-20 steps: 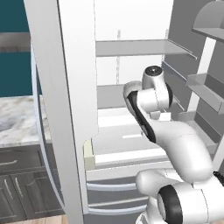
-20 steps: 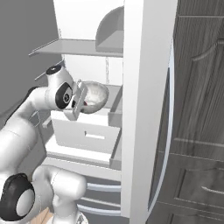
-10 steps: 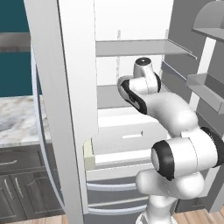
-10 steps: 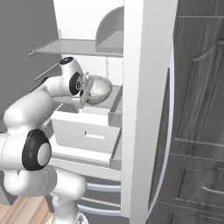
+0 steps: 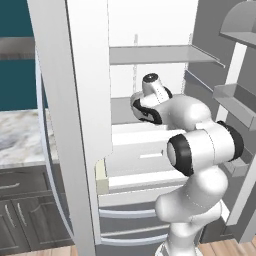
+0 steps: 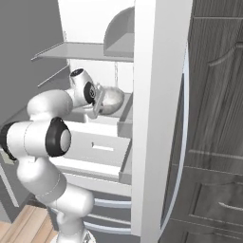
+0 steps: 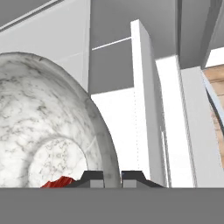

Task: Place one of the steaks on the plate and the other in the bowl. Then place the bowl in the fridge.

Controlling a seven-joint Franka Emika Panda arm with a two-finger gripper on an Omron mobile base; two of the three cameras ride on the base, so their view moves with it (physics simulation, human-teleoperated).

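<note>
My fingers (image 7: 112,176) clamp bowl (image 7: 48,127) rim, for carrying | steak (image 7: 59,182) inside, left of fingers | fridge (image 6: 156,95) shelf below: drop-off spot.

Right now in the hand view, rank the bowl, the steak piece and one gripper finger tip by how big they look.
1. bowl, largest by far, though not nearest the camera.
2. and 3. steak sliver and finger tip: look alike, unranked; steak mostly hidden.

Arm (image 5: 175,115) reaches into the open fridge (image 5: 150,60).
</note>
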